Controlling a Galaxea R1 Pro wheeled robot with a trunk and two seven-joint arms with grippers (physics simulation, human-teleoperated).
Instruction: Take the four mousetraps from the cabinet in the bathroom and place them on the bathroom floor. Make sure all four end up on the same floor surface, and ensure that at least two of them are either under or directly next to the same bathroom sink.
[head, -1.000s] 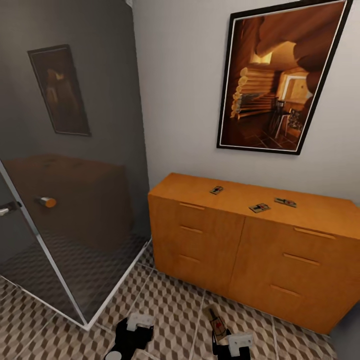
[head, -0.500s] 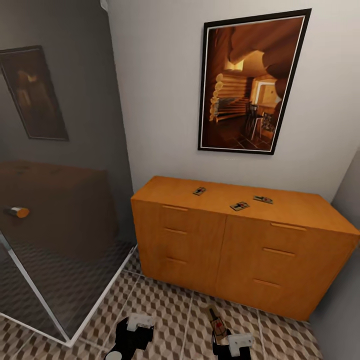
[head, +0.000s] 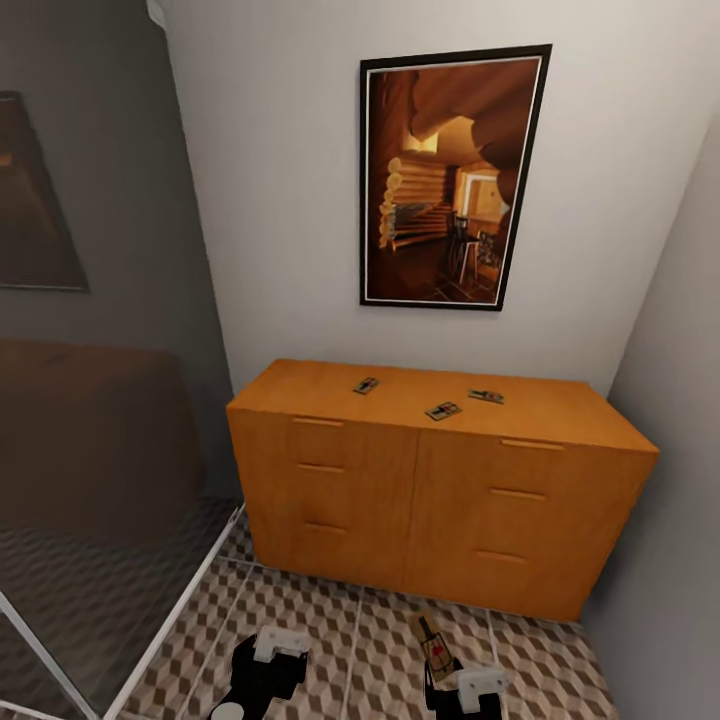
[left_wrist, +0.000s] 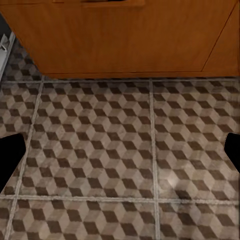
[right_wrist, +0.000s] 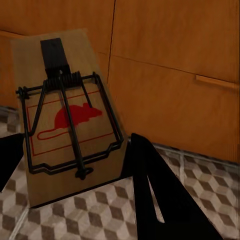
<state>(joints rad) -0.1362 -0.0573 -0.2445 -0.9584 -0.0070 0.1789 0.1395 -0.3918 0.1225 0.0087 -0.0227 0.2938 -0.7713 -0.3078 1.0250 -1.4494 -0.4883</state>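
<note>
On the cabinet (head: 430, 470) top lie three mousetraps (head: 443, 410), well apart.
Right gripper (head: 452, 672) clamps a fourth mousetrap (right_wrist: 70, 120) above the bathroom floor (left_wrist: 100, 145); left gripper (head: 268, 660) hangs with fingers spread wide, holding nothing.

framed cabin picture (head: 449, 178), glass shower panel (head: 95, 420)

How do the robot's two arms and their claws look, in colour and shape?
In the head view, both arms end in black, glossy wrist sections carrying a boxy white block. The left claw and the right claw look alike. In the right wrist view, the fingers are plain black, tapering wedges. No cables or markings are visible.
</note>
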